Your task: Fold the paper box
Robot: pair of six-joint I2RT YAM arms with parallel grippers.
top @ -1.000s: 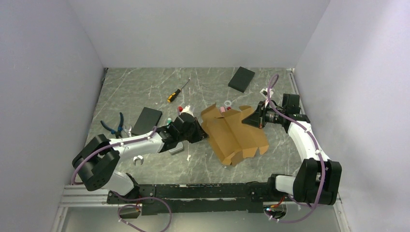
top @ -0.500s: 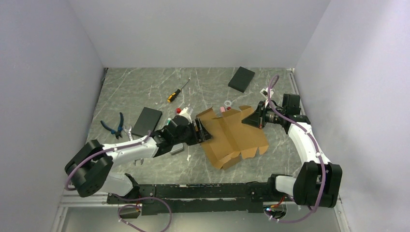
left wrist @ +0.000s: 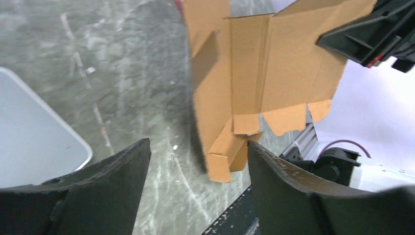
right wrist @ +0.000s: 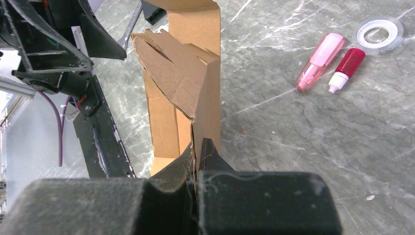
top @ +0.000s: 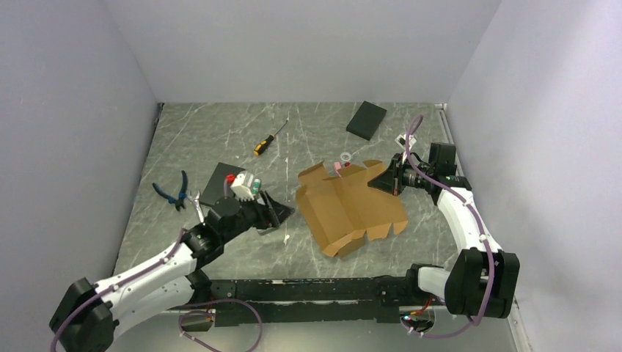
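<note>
The paper box (top: 350, 209) is held up above the table as a creased, partly opened sheet, a little right of centre. Its fold lines are running diagonally from far left to near right. The right gripper (top: 381, 180) is clamping the sheet's far right edge, with its jaws pressed together on the cardboard. The left gripper (top: 275, 210) is hanging just beside the sheet's left side, jaws standing wide apart and holding nothing, clear of the cardboard.

From that gripper the box is straight ahead and slightly right. In its wrist view the left panel is up off the table, though the angle makes its height hard to judge. That panel's free edge is pointing into the gap between the fingers. The left arm is therefore the nearer one to the unheld side, and is likely the one to work it.
</note>
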